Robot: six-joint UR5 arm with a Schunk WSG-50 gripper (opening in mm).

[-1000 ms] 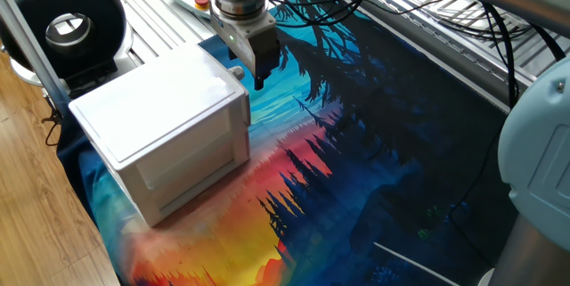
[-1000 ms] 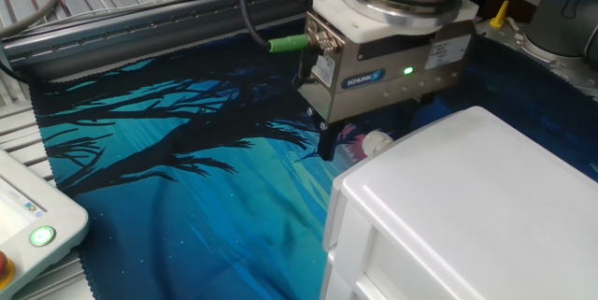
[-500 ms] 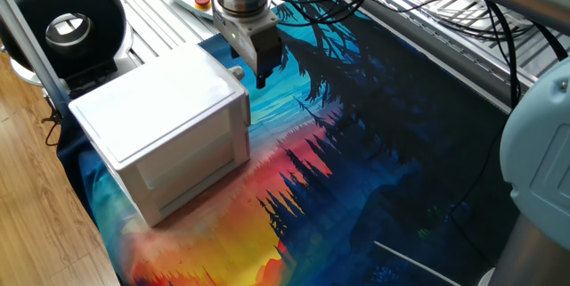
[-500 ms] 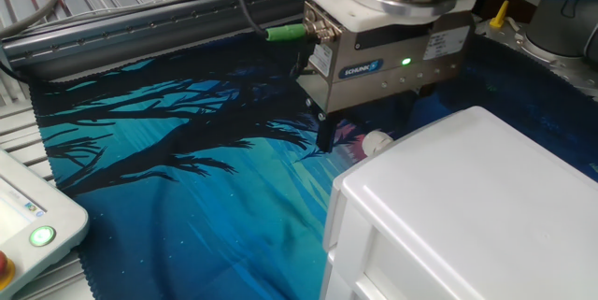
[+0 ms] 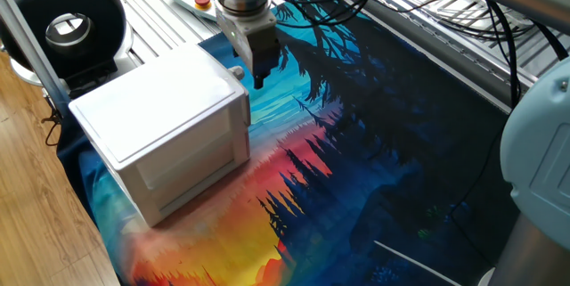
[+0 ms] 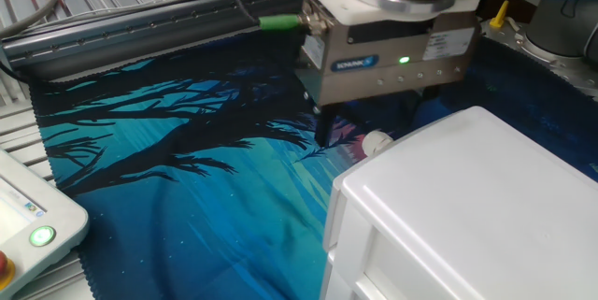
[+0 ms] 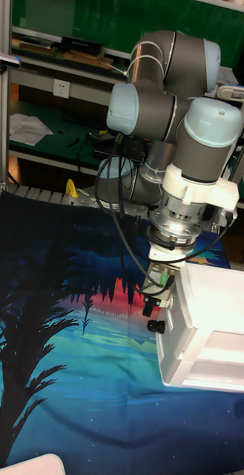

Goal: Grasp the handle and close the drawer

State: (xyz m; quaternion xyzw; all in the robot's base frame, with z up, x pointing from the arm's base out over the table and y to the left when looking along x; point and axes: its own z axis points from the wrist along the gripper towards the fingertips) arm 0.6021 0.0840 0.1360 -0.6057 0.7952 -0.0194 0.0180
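Left to right in one fixed view: black round device [image 5: 68,26] at 10 o'clock on the metal surface [image 5: 151,10]. White cabinet [image 5: 160,130] at 9 o'clock of centre, resting on a printed mat [image 5: 356,170] showing dark trees, blue sky and an orange glow. Drawer [image 5: 242,106] pushed flush into the cabinet at its upper end, front panel facing 2 o'clock. Handle [image 5: 237,73] poking from that panel, small and pale. Claw [image 5: 259,79] hanging just at 3 o'clock of the handle, pointed down, fingers dark; from here cannot tell how wide the gap is.

In the other fixed view: green lit button [image 6: 41,236] at 8 o'clock on a pale box. Claw [image 6: 367,130] above the mat [image 6: 168,169], metal body with a green light, one dark finger [image 6: 323,130] at 9 o'clock of the handle [image 6: 377,141] and another at its 1 o'clock, spread apart, neither pressed on it. Cabinet [image 6: 476,216] filling 4 o'clock.

In the tall fixed view: mat [image 7: 62,326] across the lower half. Claw [image 7: 157,306] down beside the handle [image 7: 157,326], which sticks out toward 9 o'clock from the drawer [image 7: 172,338] front. Cabinet [image 7: 210,326] at 3 o'clock.
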